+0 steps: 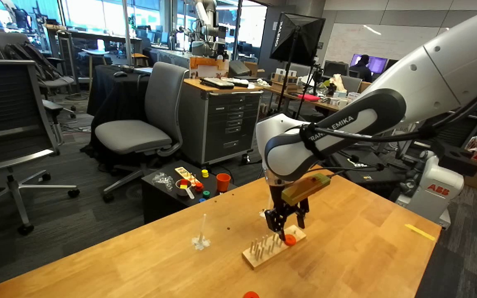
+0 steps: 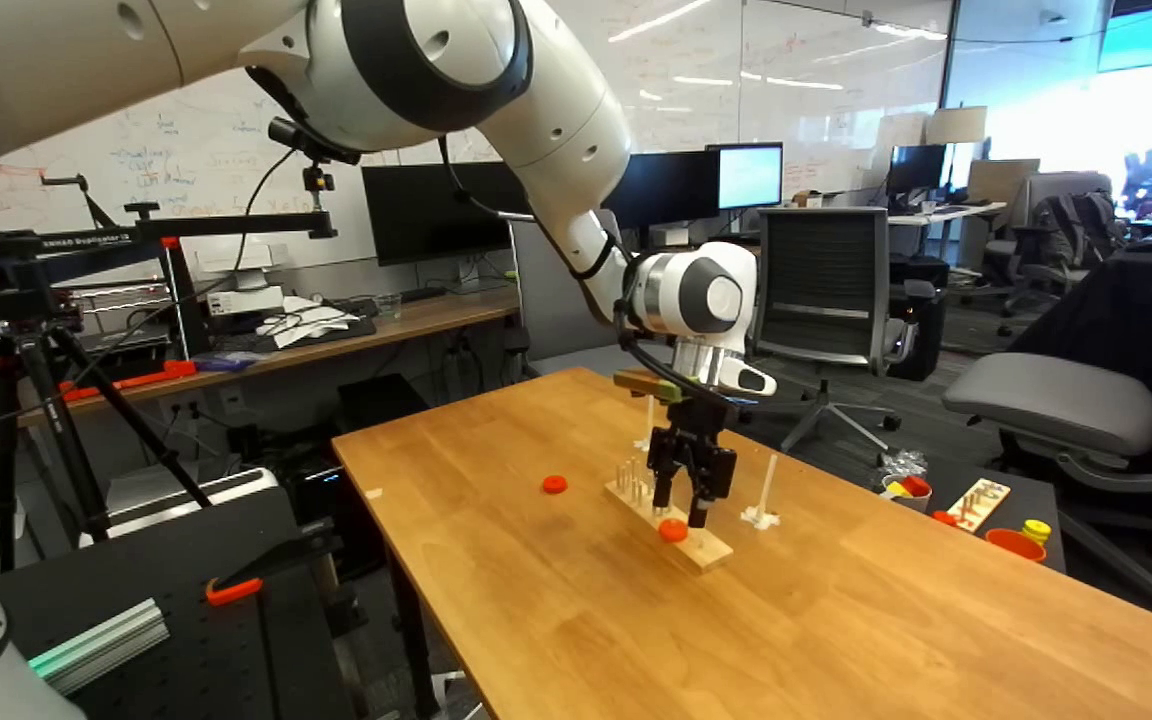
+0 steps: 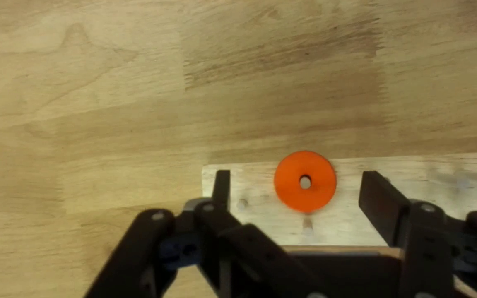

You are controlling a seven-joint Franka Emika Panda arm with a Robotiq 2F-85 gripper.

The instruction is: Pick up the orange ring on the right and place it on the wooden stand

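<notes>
An orange ring sits on the pale wooden stand [image 1: 251, 260], which also shows in an exterior view [image 2: 718, 553] and the wrist view [image 3: 350, 225]. The ring appears in both exterior views [image 1: 290, 240] [image 2: 673, 531] and the wrist view [image 3: 304, 200], where a peg end shows in its hole. My gripper [image 1: 292, 231] [image 2: 679, 515] [image 3: 297, 179] is open just above the stand, one finger on each side of the ring with gaps between. A second orange ring [image 2: 554, 484] lies flat on the table; an exterior view shows it cut by the lower edge [image 1: 251, 294].
Several short pegs [image 1: 263, 244] stand on the wooden stand's other part. Two thin white rods are taped upright to the table, one nearer [image 1: 202, 227] [image 2: 767, 485] and one behind the gripper [image 2: 649, 420]. A black side table [image 1: 160, 209] with colourful clutter stands beyond the table edge.
</notes>
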